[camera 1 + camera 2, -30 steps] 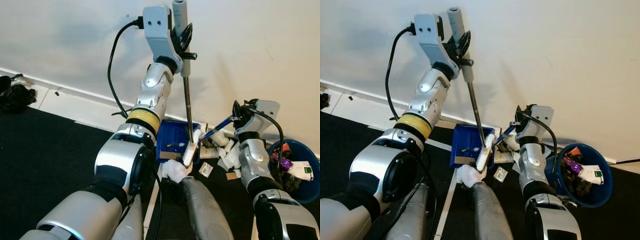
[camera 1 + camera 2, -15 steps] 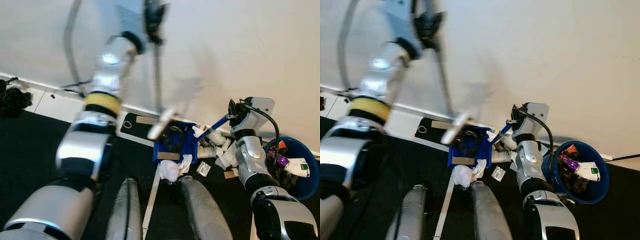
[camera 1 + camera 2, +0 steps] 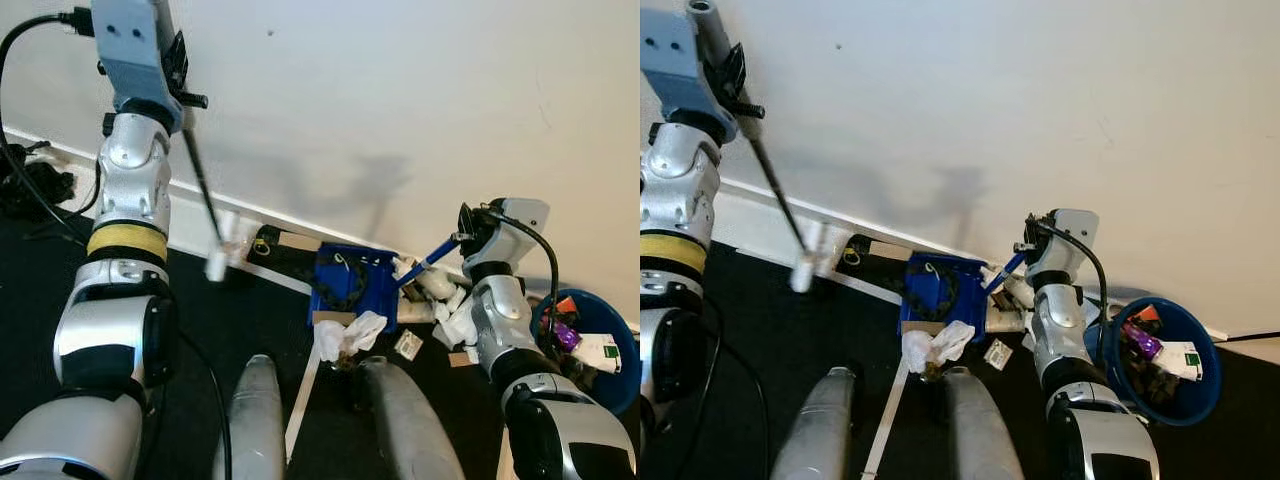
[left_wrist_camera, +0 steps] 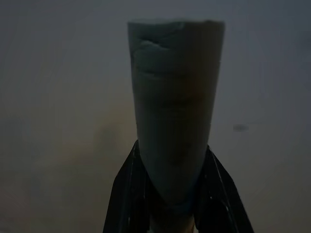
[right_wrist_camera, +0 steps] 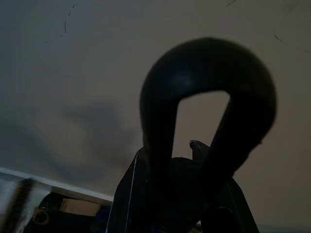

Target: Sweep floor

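My left gripper (image 3: 175,72) is raised high by the wall, shut on the broom's pale grey handle (image 4: 175,111). The thin dark rod slants down to the small white broom head (image 3: 220,256), which hangs near the baseboard, left of the dustpan. The blue dustpan (image 3: 372,290) lies on the dark floor against the wall, with dark coiled rubbish inside. Its blue handle (image 3: 432,260) rises to my right gripper (image 3: 466,234), which is shut on it; the handle's black loop end (image 5: 209,97) sticks out past the fingers. A crumpled white paper (image 3: 345,335) lies just in front of the dustpan.
A blue bin (image 3: 620,385) full of rubbish stands at the far right. White scraps and card pieces (image 3: 435,290) lie between it and the dustpan. A black bag (image 3: 30,190) sits at the left by the baseboard. My two grey legs (image 3: 400,420) and a white floor line (image 3: 300,400) lie below.
My left arm has swung the broom to the left, taking its head out of the dustpan and over to the baseboard. The right arm and dustpan have stayed in place.
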Tool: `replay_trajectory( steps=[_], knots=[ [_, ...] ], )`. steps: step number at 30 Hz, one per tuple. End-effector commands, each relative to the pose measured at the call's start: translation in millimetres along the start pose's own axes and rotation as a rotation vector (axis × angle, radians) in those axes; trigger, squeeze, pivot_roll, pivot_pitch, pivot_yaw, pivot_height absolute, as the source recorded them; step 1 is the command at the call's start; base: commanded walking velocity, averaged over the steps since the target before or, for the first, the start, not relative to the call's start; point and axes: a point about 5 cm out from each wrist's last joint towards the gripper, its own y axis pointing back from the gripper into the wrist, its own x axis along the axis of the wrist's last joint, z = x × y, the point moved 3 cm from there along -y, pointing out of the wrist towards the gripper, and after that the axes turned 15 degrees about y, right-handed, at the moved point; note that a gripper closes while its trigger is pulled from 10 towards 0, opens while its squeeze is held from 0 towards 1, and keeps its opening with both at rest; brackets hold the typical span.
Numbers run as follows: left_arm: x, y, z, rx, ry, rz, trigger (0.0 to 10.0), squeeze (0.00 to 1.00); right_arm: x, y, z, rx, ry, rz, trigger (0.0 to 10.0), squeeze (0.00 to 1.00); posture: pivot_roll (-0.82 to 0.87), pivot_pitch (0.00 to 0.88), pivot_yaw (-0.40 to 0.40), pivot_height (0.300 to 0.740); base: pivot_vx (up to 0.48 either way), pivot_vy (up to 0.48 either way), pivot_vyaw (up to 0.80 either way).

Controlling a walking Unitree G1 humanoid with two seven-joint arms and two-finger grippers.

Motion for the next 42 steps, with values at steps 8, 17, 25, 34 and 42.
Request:
replay_trajectory(
  steps=[8,17,25,34,42],
  knots=[
    [-34,8.8,10.6,-0.031,-0.204,-0.098,10.0,0.0,-63,42.4,-6.7,0.057,-0.003,-0.239,10.0,0.0,-0.02,0.346,-0.058,0.74,0.0,0.0,0.0],
    [-50,11.1,20.3,-0.028,-0.262,-0.139,10.0,0.0,-69,52.6,6.2,0.014,-0.006,-0.233,10.0,0.0,-0.06,0.386,-0.046,0.74,0.0,0.0,0.0],
    [-63,9.2,84.3,-0.2,-0.117,-0.146,10.0,0.0,-67,56.5,5.7,-0.008,-0.022,-0.199,10.0,0.0,-0.09,0.409,-0.042,0.74,0.0,0.0,0.0],
    [-80,22.7,158.3,-0.427,-0.088,-0.193,10.0,0.0,-74,69.2,6.8,-0.067,-0.066,-0.211,10.0,0.0,-0.09,0.408,-0.028,0.74,0.0,0.0,0.0],
    [-82,35.5,209.9,-0.559,0.162,-0.24,10.0,0.0,-80,73.9,7.7,-0.084,-0.079,-0.24,10.0,0.0,-0.08,0.4,-0.023,0.74,0.0,0.0,0.0]
  ],
)
